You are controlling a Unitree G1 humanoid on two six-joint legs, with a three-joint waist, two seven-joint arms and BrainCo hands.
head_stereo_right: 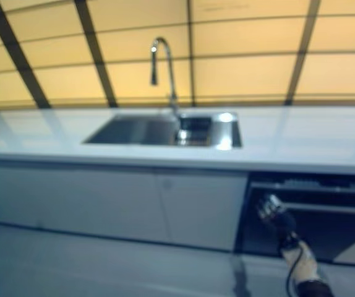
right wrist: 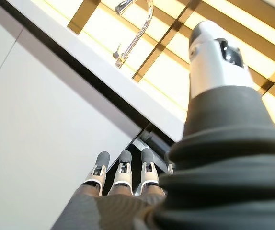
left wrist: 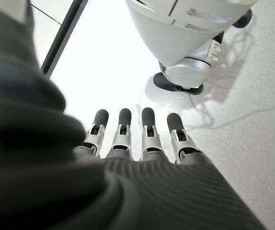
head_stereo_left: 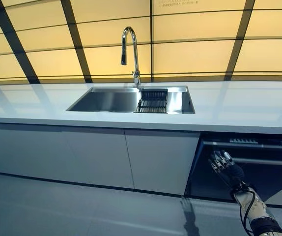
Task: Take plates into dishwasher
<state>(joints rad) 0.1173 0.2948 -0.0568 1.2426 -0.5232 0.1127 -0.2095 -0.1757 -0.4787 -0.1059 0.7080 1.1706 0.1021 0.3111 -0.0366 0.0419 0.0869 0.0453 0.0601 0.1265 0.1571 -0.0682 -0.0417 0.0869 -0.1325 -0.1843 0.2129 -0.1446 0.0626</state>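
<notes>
Right hand — fingers straight — raised before dishwasher

You have one sink set in the surface, one tap behind it and one dark rack inside it — no more than that. Below sit two white cabinet doors and one dishwasher. Two hands show — right hand, left hand.

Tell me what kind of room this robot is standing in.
Most likely a kitchen. A steel sink with a tall curved tap is set into a long white counter, and a dark dishwasher sits under it, where the right hand reaches.
</notes>
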